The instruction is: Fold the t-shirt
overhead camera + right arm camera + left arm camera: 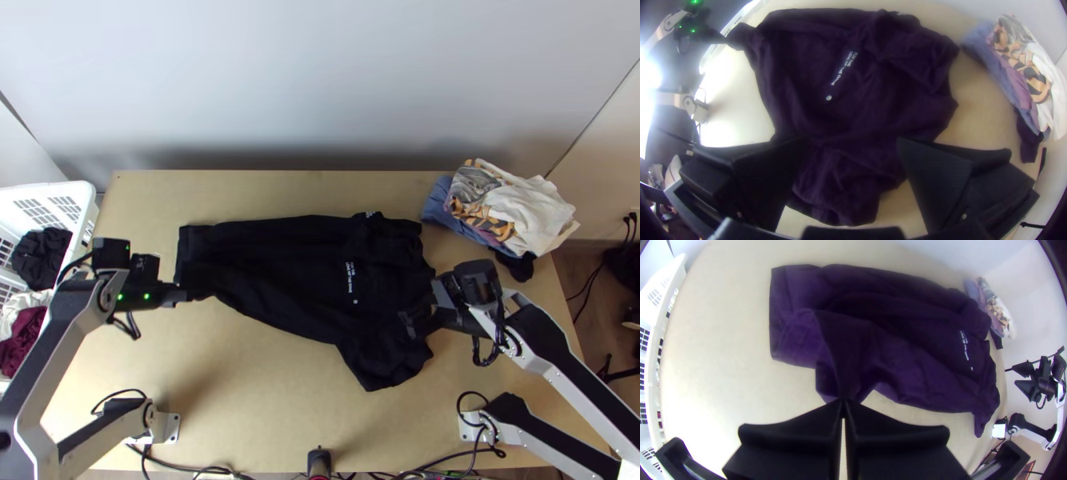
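From here I see the black cloth t-shirt spread, rumpled, across the light wooden surface, its collar end near the mixed pile of blue, patterned and white clothes. Farthest from that pile, the left gripper is closed on the shirt's hem; nearer it, the right gripper stands wide open over a sleeve, holding nothing.

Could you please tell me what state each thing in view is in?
T-shirt: spread out, wrinkled, its bottom-hem end partly lifted.
Left claw: shut on the t-shirt near its bottom hem.
Right claw: open, over the t-shirt near a sleeve.
Clothes pile: stacked loosely at the table's far right corner.
Laundry basket: upright, with clothes inside.
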